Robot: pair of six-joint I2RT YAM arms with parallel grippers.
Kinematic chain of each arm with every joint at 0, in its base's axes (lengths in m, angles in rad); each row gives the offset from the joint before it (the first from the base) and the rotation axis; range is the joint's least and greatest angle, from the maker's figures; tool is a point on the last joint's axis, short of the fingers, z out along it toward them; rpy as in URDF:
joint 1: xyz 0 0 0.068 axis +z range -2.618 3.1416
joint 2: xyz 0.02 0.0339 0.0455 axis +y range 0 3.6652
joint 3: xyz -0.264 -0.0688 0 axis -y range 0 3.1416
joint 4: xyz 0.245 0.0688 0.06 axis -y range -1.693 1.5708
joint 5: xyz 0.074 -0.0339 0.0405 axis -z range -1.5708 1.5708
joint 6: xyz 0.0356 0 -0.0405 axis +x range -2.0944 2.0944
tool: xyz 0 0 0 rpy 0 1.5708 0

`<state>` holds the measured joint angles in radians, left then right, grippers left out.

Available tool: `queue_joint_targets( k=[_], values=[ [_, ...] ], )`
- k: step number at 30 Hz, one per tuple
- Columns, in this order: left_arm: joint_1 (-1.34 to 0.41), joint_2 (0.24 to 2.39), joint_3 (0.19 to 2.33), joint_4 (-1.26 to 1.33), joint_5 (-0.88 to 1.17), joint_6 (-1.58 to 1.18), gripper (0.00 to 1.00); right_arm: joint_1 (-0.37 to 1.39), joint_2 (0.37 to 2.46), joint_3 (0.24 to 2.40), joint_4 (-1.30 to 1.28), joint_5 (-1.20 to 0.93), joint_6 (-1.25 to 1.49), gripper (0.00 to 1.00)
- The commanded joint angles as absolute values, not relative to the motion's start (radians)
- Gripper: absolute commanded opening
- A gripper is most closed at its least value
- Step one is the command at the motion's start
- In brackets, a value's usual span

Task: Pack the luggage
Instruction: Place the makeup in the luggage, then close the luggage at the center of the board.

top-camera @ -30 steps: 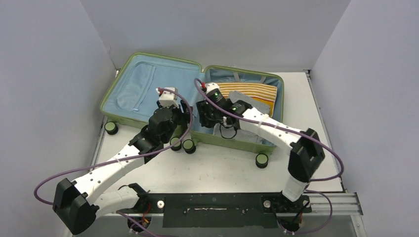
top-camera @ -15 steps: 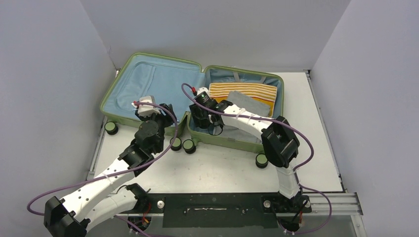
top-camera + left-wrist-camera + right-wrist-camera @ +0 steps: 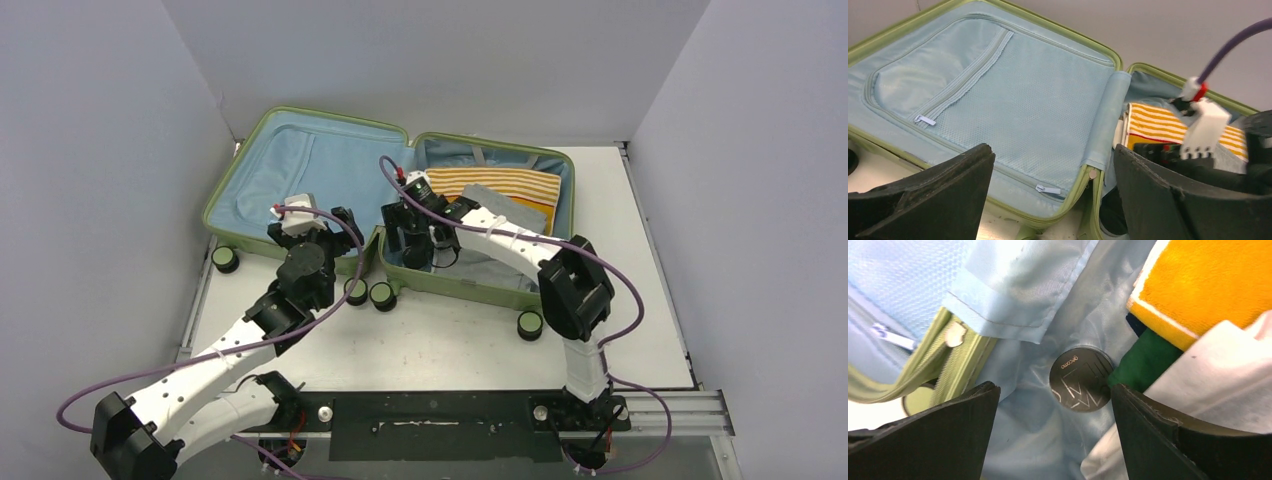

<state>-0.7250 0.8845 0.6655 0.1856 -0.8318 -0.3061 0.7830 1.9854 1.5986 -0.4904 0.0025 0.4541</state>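
The luggage (image 3: 320,116) lies open on the table, its light-blue lined lid (image 3: 1013,85) on the left. The right half holds a yellow striped towel (image 3: 500,183) and a grey cloth (image 3: 510,208). My left gripper (image 3: 348,228) is open and empty above the near rim, by the hinge (image 3: 1093,172). My right gripper (image 3: 418,250) is open inside the right half, at its near-left corner. In the right wrist view, a round dark tin (image 3: 1080,379) lies on the lining (image 3: 1038,440) just beyond the right gripper (image 3: 1055,390), beside green cloth (image 3: 1143,362) and white cloth (image 3: 1218,385).
Black wheels with green hubs (image 3: 225,258) (image 3: 381,295) (image 3: 529,324) stick out along the luggage's near side. Grey walls close in the table (image 3: 430,345) on the left, back and right. The mesh pocket's zipper pull (image 3: 1047,189) lies near the lid's front edge.
The left gripper drew back left. The right gripper sank lower into the corner as its elbow swung left. Both sets of jaws opened wider.
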Motion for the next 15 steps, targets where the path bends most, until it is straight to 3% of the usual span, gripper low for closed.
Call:
queue_joint_targets(
  k=[1, 8, 15],
  values=[
    [-0.729, 0.89, 0.667, 0.246, -0.901, -0.27, 0.87, 0.755, 1.795, 1.616, -0.453, -0.037, 0.504, 0.84],
    [-0.699, 0.912, 0.718, 0.154, -0.918, -0.322, 0.88, 0.75, 1.434, 1.329, -0.384, 0.085, 0.499, 0.82],
    [-0.276, 1.031, 0.868, -0.248, -0.467, -0.734, 0.92, 0.755, 1.1, 0.992, -0.358, 0.148, 0.532, 0.81]
  ],
)
